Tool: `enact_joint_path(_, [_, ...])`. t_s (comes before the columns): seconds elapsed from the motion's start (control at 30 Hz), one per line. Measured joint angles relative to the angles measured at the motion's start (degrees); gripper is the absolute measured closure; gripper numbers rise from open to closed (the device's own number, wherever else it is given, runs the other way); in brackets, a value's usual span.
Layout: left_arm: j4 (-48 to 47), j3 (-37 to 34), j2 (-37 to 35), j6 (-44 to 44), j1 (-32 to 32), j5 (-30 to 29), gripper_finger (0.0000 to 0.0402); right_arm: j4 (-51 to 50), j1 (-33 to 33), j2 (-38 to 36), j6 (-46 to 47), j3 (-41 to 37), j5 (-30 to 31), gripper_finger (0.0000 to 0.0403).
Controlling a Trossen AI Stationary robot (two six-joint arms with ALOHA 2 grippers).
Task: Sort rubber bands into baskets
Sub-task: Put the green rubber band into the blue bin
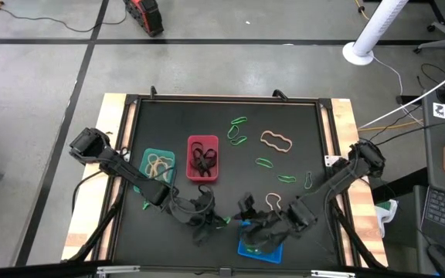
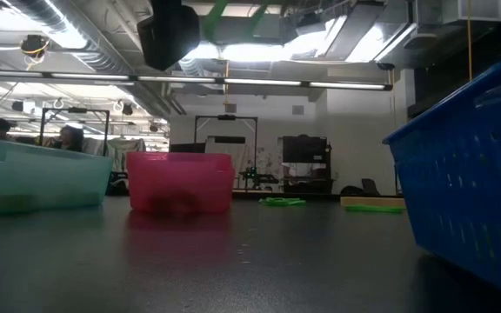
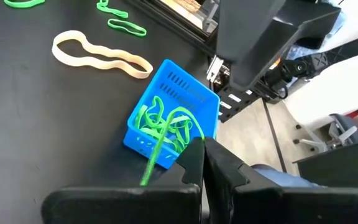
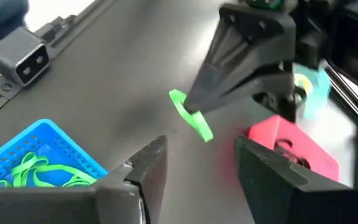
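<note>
Three baskets sit on the dark worktop [image 1: 222, 116]: the teal basket [image 1: 159, 166] at nine o'clock with tan rubber bands inside, the red basket [image 1: 203, 158] just beside it toward the centre holding black bands, and the blue basket [image 1: 259, 249] down at six o'clock, stocked with green bands [image 3: 163, 124].

The left gripper [image 1: 207, 222] hangs low at about seven o'clock, fingers pressed together and pinching a green rubber band [image 4: 191, 118] that dangles from its tips, near the blue basket but not over it. Seen from the left wrist, that band [image 3: 157, 155] runs as a thin green strand up from between the fingers.

The right gripper [image 1: 255, 224] sits just above the blue basket, jaws spread wide, nothing between them, facing the left gripper.

Loose bands lie scattered from one to four o'clock: several green loops [image 1: 238, 122], a wavy tan band [image 1: 276, 141] among them, and another tan loop [image 1: 273, 202] near the right arm.
</note>
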Motion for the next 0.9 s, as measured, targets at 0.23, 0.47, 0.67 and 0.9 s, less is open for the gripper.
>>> enact_joint_path(0.23, [0.0, 0.0, 0.0, 0.5, 0.0, 0.0, 0.0402, 2.8, -3.1, 0.0, -6.6, 0.0, -6.3, 0.0221])
enact_joint_path(0.47, [0.3, 0.0, 0.0, 0.5, 0.0, 0.0, 0.0401, 3.3, -4.6, 0.4, -8.3, 0.0, -9.3, 0.0221])
enact_joint_path(0.67, [1.5, 0.0, 0.0, 0.6, -0.4, 0.0, 0.0401, 4.2, -5.2, 2.6, -8.3, 0.0, -10.0, 0.0221])
enact_joint_path(0.9, [1.5, 0.0, 0.0, 0.6, -0.8, 0.0, 0.0401, 5.3, -5.2, 3.1, -9.8, 0.0, -9.8, 0.0221])
